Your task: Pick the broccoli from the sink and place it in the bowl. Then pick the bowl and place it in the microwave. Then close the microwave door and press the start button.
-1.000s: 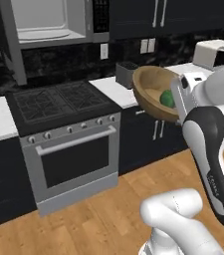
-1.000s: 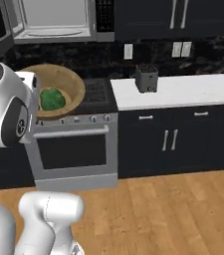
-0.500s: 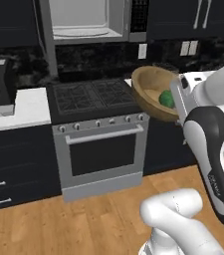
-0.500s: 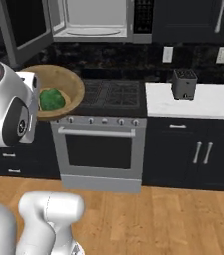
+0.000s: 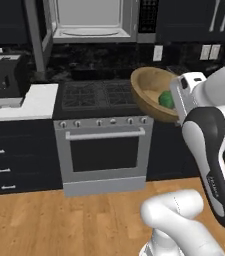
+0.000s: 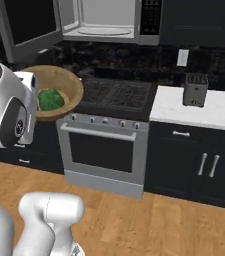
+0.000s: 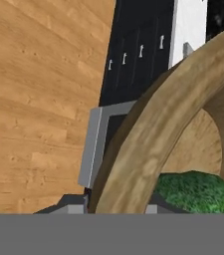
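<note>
Bowl [image 5: 151, 92] carried tilted, broccoli [image 5: 166, 98] inside.
Gripper [image 7: 118, 206] jaws clamp the bowl rim at frame right; open microwave [image 5: 95, 20] sits upper centre, above the stove [image 5: 101, 95].

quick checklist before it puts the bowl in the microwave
1. Broccoli in the bowl: ok, the floret sits inside it in both base views.
2. Bowl held up off the counter: ok, it hangs in the air at the arm's end, in front of the stove.
3. Grip on the rim: ok, the rim is right at the jaws in the hand view.
4. Microwave door open: ok, it is swung out to the left.
5. Microwave cavity free: ok, light interior with nothing on the turntable.
6. Bowl level: not ok, it tilts, its opening turned partly sideways.
</note>
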Controlling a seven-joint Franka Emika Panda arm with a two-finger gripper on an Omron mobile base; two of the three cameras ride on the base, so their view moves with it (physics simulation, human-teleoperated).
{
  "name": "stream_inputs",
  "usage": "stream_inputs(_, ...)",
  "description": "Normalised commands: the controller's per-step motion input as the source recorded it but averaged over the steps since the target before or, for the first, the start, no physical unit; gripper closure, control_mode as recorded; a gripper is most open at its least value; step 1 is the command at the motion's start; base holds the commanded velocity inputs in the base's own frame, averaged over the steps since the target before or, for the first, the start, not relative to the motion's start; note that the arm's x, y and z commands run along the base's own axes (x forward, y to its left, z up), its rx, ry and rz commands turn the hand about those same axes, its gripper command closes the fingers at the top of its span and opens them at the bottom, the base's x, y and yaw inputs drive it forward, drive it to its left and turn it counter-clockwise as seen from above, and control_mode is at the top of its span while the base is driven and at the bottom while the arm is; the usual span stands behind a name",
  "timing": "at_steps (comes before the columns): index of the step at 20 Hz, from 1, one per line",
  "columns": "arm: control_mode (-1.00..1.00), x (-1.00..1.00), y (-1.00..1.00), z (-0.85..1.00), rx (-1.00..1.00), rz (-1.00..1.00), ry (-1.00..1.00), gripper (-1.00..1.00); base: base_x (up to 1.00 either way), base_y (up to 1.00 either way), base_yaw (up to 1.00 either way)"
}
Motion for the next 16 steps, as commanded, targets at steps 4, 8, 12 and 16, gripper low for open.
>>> stream_inputs(4,1.0,0.0,0.0,0.0,0.0,0.0,0.0,1.0,0.2,-0.42,0.3)
stream_inputs(8,1.0,0.0,0.0,0.0,0.0,0.0,0.0,1.0,0.73,-0.19,0.39)
stream_inputs(12,1.0,0.0,0.0,0.0,0.0,0.0,0.0,1.0,0.97,-0.76,0.27)
stream_inputs(16,1.0,0.0,0.0,0.0,0.0,0.0,0.0,1.0,0.55,-0.72,0.11)
